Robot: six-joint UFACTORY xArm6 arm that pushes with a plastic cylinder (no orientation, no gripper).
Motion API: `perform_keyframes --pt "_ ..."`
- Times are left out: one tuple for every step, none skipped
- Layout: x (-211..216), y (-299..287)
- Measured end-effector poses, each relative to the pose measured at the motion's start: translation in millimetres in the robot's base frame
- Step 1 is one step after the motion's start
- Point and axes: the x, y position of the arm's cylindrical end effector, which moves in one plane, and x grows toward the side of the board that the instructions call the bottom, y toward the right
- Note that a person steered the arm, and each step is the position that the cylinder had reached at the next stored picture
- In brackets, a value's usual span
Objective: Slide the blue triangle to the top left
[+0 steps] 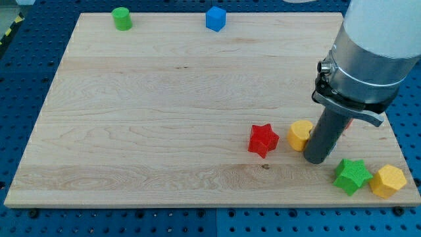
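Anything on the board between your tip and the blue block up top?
Yes: the yellow heart lies between my tip and the blue block in the camera view.

I see a pale wooden board with visible grain, lying on a blue perforated surface. At the view's top edge of the board sit a green cylinder, toward the left, and a blue cube, near the middle. The other blocks gather at the view's lower right. A red star sits just left of a yellow heart. My tip rests on the board right beside that yellow heart, on its right. Further right, near the board's bottom corner, a green star touches a yellow hexagonal block.
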Motion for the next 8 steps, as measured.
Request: perform_keyframes --pt "-4 6" --pt "-6 24" --pt "-9 31" --pt "-20 21" --pt "-34 9" --pt "-46 7" --pt "-50 12" --pt "-50 23"
